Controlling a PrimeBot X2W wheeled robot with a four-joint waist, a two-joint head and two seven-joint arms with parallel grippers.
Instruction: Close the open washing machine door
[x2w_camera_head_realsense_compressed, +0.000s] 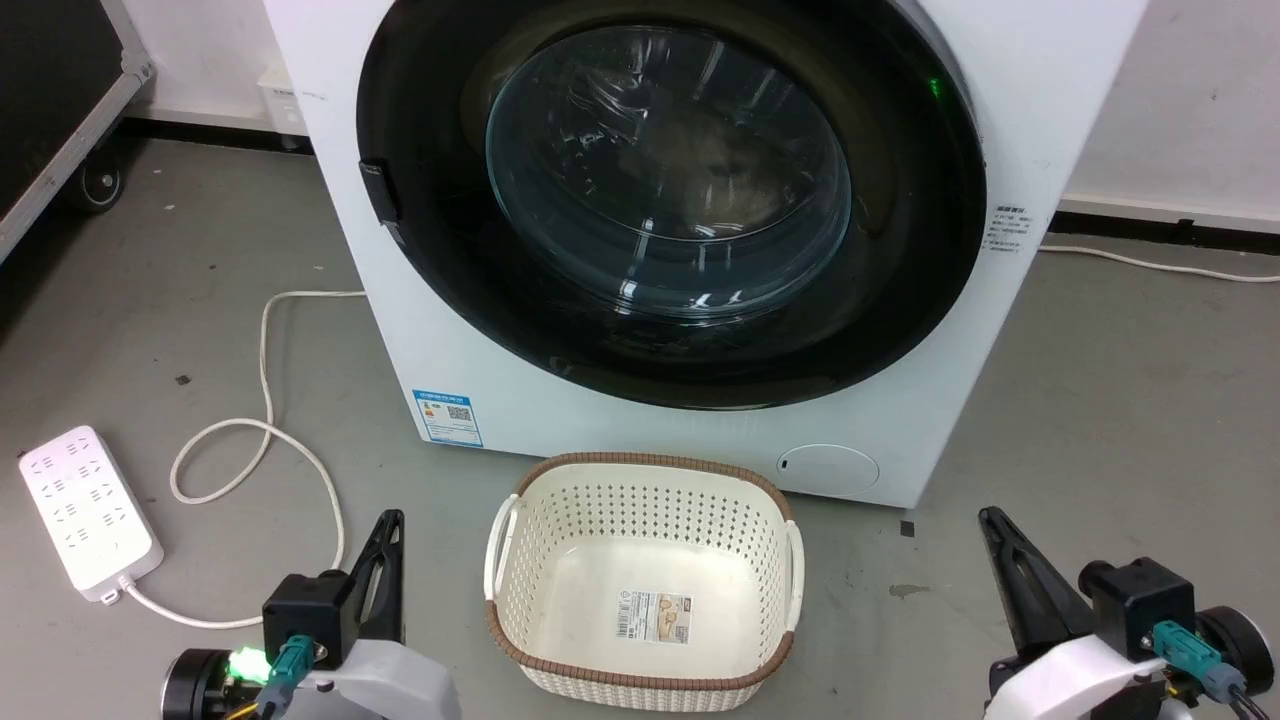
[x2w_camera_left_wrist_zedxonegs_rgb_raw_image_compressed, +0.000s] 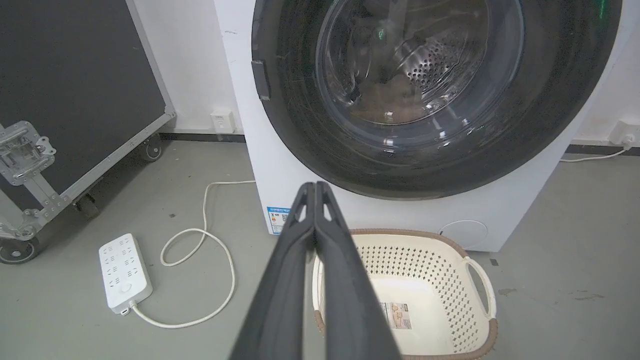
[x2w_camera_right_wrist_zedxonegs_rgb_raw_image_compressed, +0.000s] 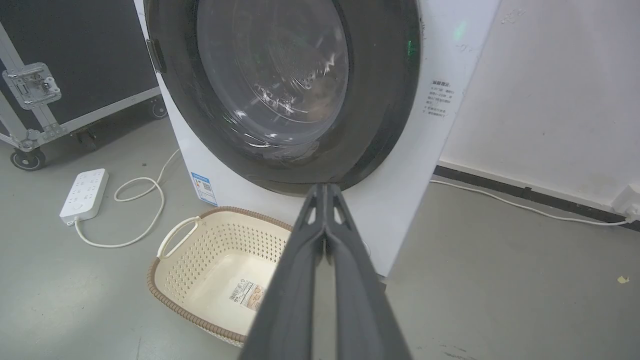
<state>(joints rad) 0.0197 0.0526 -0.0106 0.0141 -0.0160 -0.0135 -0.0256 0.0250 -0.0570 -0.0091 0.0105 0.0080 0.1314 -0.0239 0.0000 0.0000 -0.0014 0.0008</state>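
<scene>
- While the washing machine (x2w_camera_head_realsense_compressed: 450, 370) stands on the grey floor (x2w_camera_head_realsense_compressed: 1100, 400), its round black door (x2w_camera_head_realsense_compressed: 670, 190) lies flat against the white front and covers the opening, with the drum visible through the glass.
- The left pincer (x2w_camera_left_wrist_zedxonegs_rgb_raw_image_compressed: 316, 187) hangs low in front of the machine, its two dark fingers pressed together and holding nothing.
- The right pincer (x2w_camera_right_wrist_zedxonegs_rgb_raw_image_compressed: 326, 187) is likewise closed and empty, clear of the door.
- A cream laundry basket (x2w_camera_head_realsense_compressed: 650, 462) sits just before the machine, between the pincers.
- A white power strip (x2w_camera_head_realsense_compressed: 88, 510) lies off to the left.

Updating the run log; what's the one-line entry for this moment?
washing machine door: looks closed | left gripper: shut, free | right gripper: shut, free | laundry basket: empty
</scene>
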